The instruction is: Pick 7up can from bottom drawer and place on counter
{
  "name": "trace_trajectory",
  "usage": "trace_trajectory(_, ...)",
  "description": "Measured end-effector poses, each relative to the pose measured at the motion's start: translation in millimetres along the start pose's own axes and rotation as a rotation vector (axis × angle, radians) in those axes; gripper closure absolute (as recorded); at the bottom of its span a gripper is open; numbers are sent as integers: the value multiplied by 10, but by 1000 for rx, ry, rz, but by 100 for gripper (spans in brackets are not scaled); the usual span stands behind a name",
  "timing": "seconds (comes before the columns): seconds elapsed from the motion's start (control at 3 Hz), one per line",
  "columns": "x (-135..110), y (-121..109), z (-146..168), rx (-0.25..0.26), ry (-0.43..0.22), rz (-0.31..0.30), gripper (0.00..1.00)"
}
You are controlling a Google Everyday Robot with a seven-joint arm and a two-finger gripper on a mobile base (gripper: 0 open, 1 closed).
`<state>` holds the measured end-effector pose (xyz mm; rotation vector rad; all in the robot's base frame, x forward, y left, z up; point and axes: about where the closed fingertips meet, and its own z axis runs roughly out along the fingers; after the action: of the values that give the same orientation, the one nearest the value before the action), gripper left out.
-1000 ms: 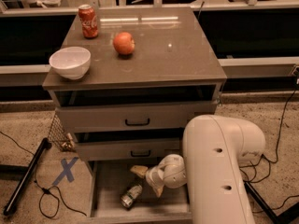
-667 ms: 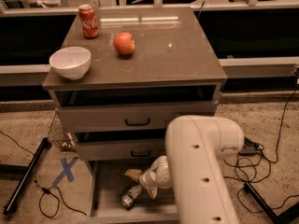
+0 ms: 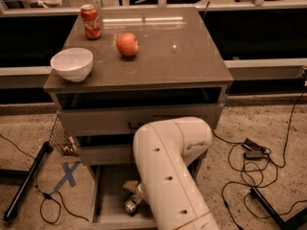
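A grey cabinet (image 3: 144, 123) stands in front of me on the speckled floor, and its glossy grey-brown counter (image 3: 182, 56) juts out wider than the drawers beneath. The white arm (image 3: 172, 176) comes up from the near edge, bends at a fat elbow in front of the cabinet's middle, and hides much of the two upper drawers and the right side of the lowest one. The top drawer (image 3: 96, 119) shows a dark gap under the counter. The bottom drawer (image 3: 108, 195) is pulled out toward me, a plain grey tray low to the floor. A black pole (image 3: 26, 181) lies on the floor to the left, with a blue tape cross (image 3: 68, 174) between it and the drawer, and black cables (image 3: 249, 176) loop across the floor on the right. On the counter, a white bowl (image 3: 72, 63) sits at the front left corner, an apple (image 3: 127, 44) is behind and right of it, and a red cola can (image 3: 90, 21) stands upright at the back left. The gripper (image 3: 130, 189) is down inside the bottom drawer, mostly tucked behind the arm; it is wide open. The 7up can (image 3: 130, 206) lies on its side on the drawer floor just below the gripper, silver end toward me.
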<state>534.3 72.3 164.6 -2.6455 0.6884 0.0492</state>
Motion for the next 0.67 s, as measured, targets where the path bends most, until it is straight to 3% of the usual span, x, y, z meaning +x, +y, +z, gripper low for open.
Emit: trace_trajectory(0.67,143,146,228,-1,-23,43,0)
